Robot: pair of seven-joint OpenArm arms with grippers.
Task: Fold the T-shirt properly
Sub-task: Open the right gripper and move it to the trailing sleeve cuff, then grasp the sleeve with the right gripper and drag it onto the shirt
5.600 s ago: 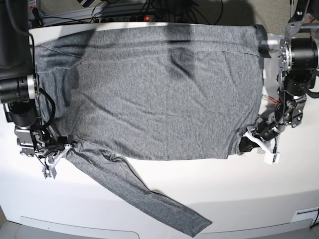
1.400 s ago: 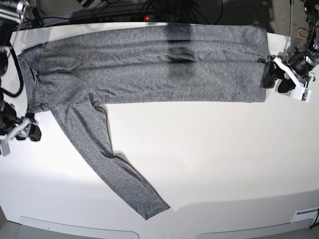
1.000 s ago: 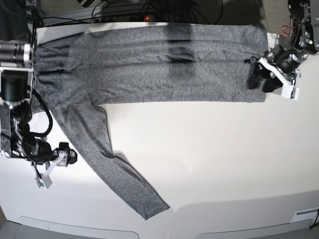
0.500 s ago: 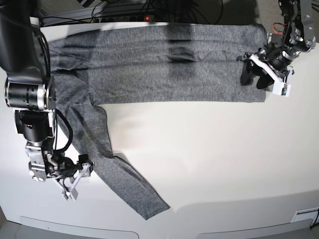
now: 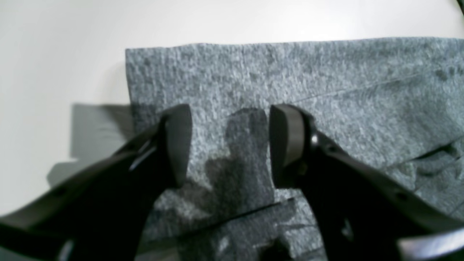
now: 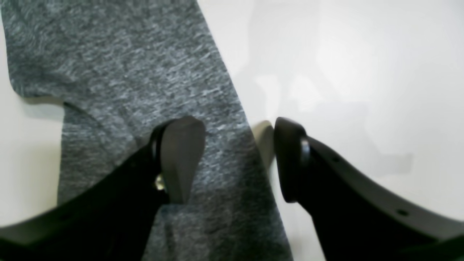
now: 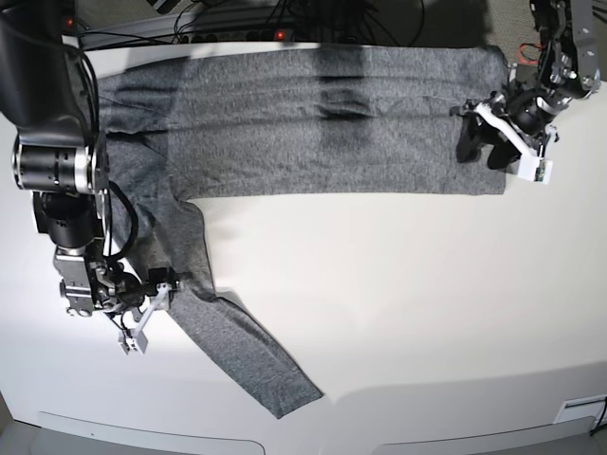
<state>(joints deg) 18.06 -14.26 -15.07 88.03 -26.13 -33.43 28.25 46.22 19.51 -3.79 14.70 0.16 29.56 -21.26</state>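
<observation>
The grey T-shirt (image 7: 313, 123) lies as a long folded band along the back of the white table (image 7: 408, 303). One sleeve (image 7: 237, 351) runs down the left side toward the front. My left gripper (image 7: 482, 150) hovers open over the band's right end; in the left wrist view its gripper (image 5: 230, 145) straddles flat cloth (image 5: 326, 72) near a corner. My right gripper (image 7: 152, 299) stands open at the sleeve's left edge. In the right wrist view the gripper (image 6: 235, 159) has one finger over the sleeve (image 6: 127, 65) and the other over bare table.
Cables and a power strip (image 7: 275, 27) lie behind the table's far edge. The dark right arm column (image 7: 52, 142) stands over the shirt's left end. A small white fitting (image 7: 579, 412) sits at the front right corner.
My right gripper has swung down the left side and in to the sleeve's edge, its jaws wider than at first. The left gripper rose and moved back along the shirt's right end. The shirt has been folded back into a long band.
</observation>
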